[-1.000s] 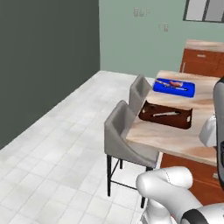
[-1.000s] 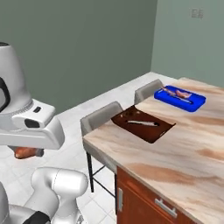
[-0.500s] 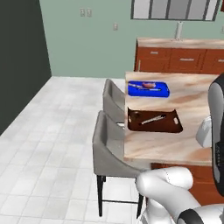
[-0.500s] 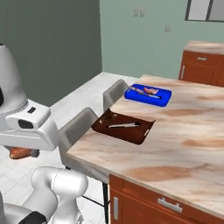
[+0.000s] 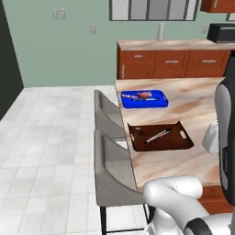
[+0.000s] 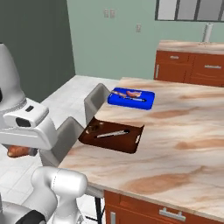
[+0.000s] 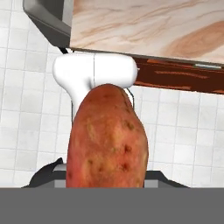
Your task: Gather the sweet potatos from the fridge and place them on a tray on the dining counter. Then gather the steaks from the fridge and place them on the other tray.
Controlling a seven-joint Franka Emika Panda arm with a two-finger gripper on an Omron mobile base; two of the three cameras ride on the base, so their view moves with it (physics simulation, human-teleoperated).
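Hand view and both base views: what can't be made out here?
- Hand view: the sweet potato hides the jaws' contact with it.
- Right base view: the arm's white housing covers most of the sweet potato.
- Both base views: the small dark lump on the brown tray is too small to identify.

Pale sage-green back wall [image 5: 69, 50] up ahead, with small white switch plates [image 5: 58, 14] high on it and a dark grey-green wall [image 6: 30, 48] on the left. White square-tiled floor [image 5: 46, 137] spreads out below, evenly lit. Two grey upholstered stools [image 5: 110, 170] sit tucked against the island's edge. Along the far wall runs a red-brown drawer-fronted wall counter [image 5: 170, 64] with a tan marbled top, silver bar handles on its drawers. Above it sits a dark-grey-framed, multi-pane window [image 5: 153, 9].
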